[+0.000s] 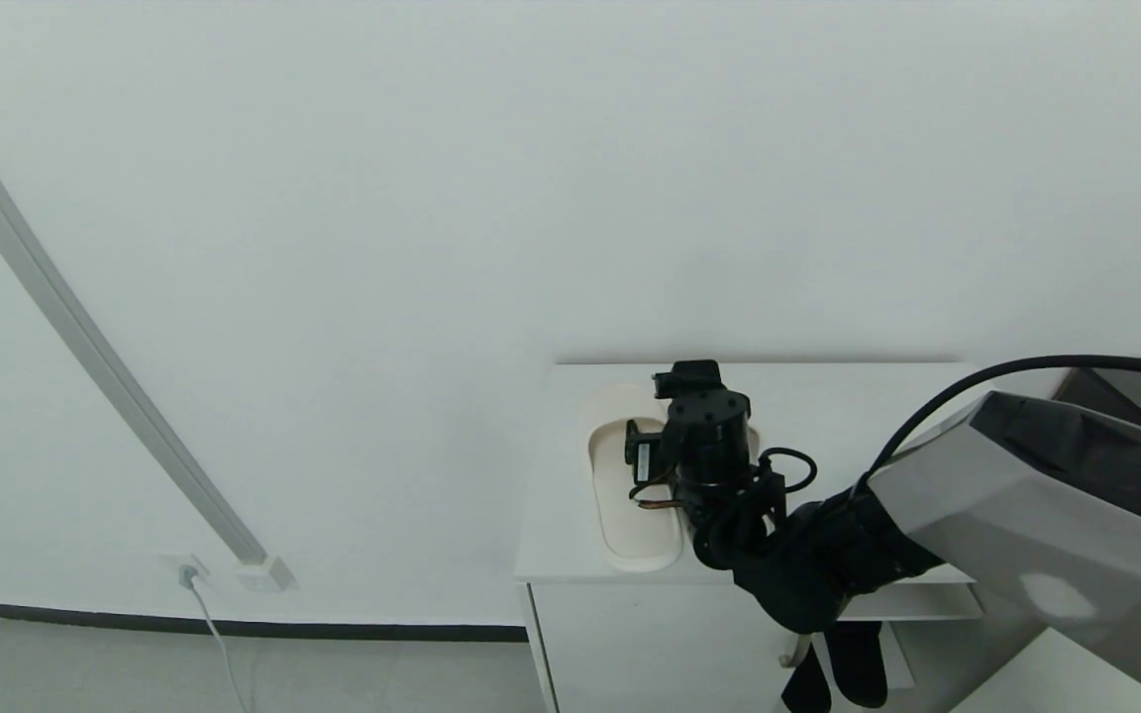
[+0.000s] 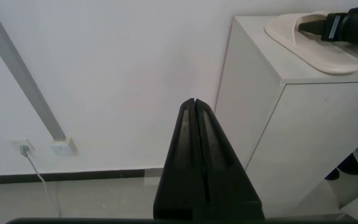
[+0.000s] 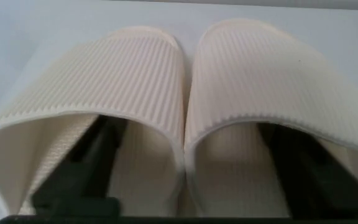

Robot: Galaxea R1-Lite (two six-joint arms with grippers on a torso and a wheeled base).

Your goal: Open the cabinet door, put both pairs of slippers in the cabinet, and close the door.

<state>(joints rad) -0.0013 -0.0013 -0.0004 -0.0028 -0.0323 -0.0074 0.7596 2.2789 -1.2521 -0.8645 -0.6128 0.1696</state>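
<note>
While atop cabinet [image 1: 828, 396], claw [image 3: 190, 124] inside slippers [image 3: 135, 74].

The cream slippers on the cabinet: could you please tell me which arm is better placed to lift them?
Right. The right gripper has a finger inside each of the slippers atop the cabinet; the left gripper hangs shut beside it.

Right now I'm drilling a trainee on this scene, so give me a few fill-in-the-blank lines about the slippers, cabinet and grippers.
1. The slippers lie on ___ of the cabinet.
2. Each finger of the right gripper sits inside a ___.
3. The left gripper is ___.
Missing words: top; slipper; shut.
</note>
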